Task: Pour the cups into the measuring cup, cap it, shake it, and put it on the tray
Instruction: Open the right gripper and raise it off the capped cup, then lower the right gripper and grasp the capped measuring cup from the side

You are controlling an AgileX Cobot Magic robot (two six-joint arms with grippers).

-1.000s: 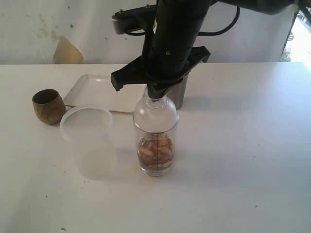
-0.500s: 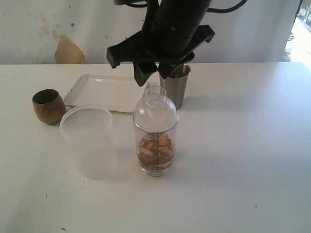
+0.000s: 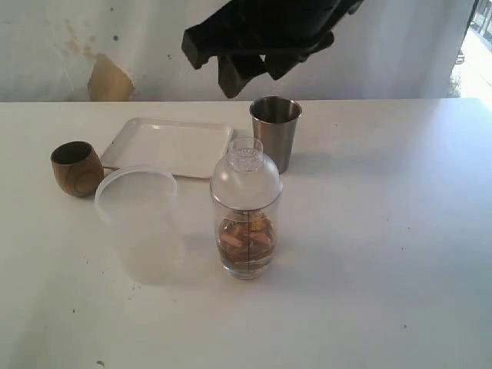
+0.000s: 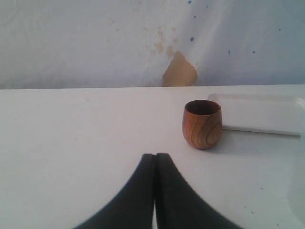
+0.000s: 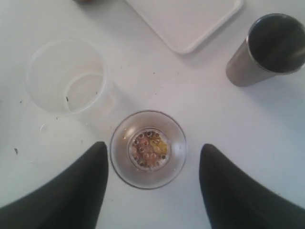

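Standing upright on the white table, the measuring cup is near the middle of the exterior view. A clear domed top with a perforated neck is seated on it, and a brown, chunky layer sits in its foot (what the bits are cannot be told). Directly above it, well clear of the neck, hangs the right hand with its two dark fingers about half open. The right wrist view looks straight down between them onto the perforated top.

The steel tumbler stands upright just behind the measuring cup and slightly to its right, apart from it. The tray lies flat on the table behind and to the left, its right end near the tumbler. The wooden cup stands upright near the tray's front left corner. A milky translucent tub stands just left of the measuring cup, with a small gap between the two.

The left hand is low over the table with its fingers pressed together and nothing between them. It points roughly toward the wooden cup, which stands some way beyond its tips.
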